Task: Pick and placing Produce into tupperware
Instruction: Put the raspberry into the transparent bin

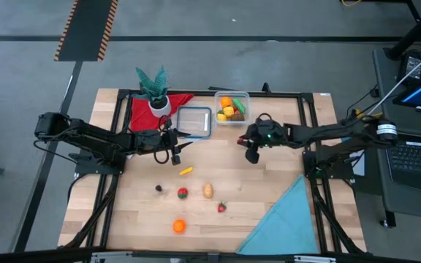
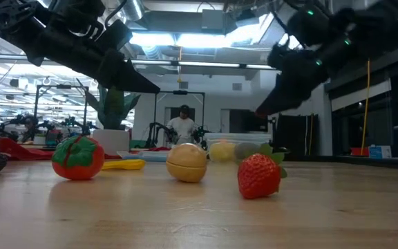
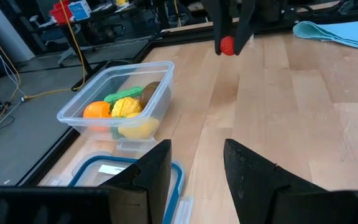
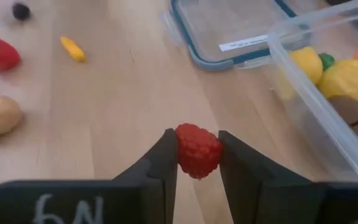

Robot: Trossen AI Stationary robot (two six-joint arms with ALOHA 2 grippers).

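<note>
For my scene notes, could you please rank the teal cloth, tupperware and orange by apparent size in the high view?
1. Teal cloth, clearly largest.
2. Tupperware.
3. Orange, smallest.

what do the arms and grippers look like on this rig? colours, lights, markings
Both arms are dark, near-black jointed links. The right arm has a small green light near its wrist and a silver band further back. The right gripper has two flat black fingers over a block marked in white characters. The left gripper has matching wedge-shaped black fingers.
</note>
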